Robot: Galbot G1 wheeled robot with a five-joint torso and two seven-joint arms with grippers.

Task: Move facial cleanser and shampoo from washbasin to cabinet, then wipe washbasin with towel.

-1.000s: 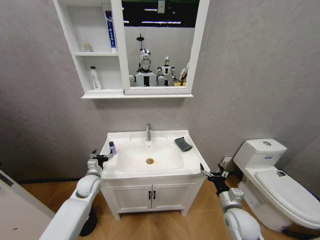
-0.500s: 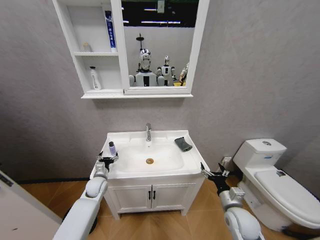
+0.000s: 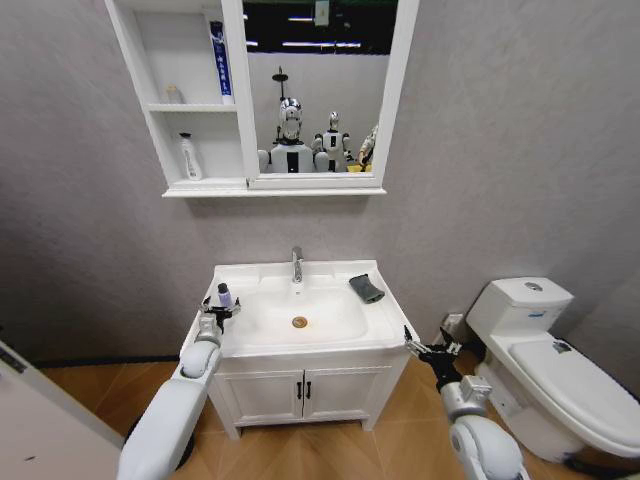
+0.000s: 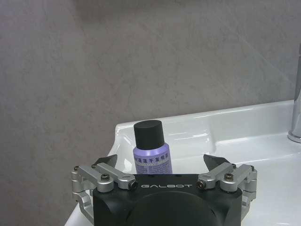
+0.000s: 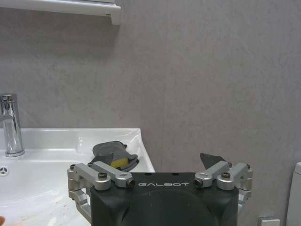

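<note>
A small purple bottle (image 3: 224, 296) with a black cap stands on the washbasin's (image 3: 300, 345) left rim; I cannot tell whether it is the facial cleanser or the shampoo. My left gripper (image 3: 218, 313) is open just in front of it. In the left wrist view the bottle (image 4: 150, 150) stands upright between the open left gripper's (image 4: 161, 163) spread fingers, near their tips. The dark grey towel (image 3: 366, 288) lies on the basin's right rim. My right gripper (image 3: 425, 348) hangs open off the basin's front right corner, with the towel (image 5: 107, 150) ahead of it. The cabinet (image 3: 180, 185) hangs above.
The cabinet shelves hold a white bottle (image 3: 190, 157), a small item (image 3: 174, 95) and a blue-and-white tube (image 3: 219, 58). A chrome tap (image 3: 297, 264) stands behind the bowl. A white toilet (image 3: 545, 355) is to the right. The two-door vanity (image 3: 300, 392) is below.
My left gripper has moved in from beside the basin's left edge to just in front of the purple bottle. The right gripper has barely shifted.
</note>
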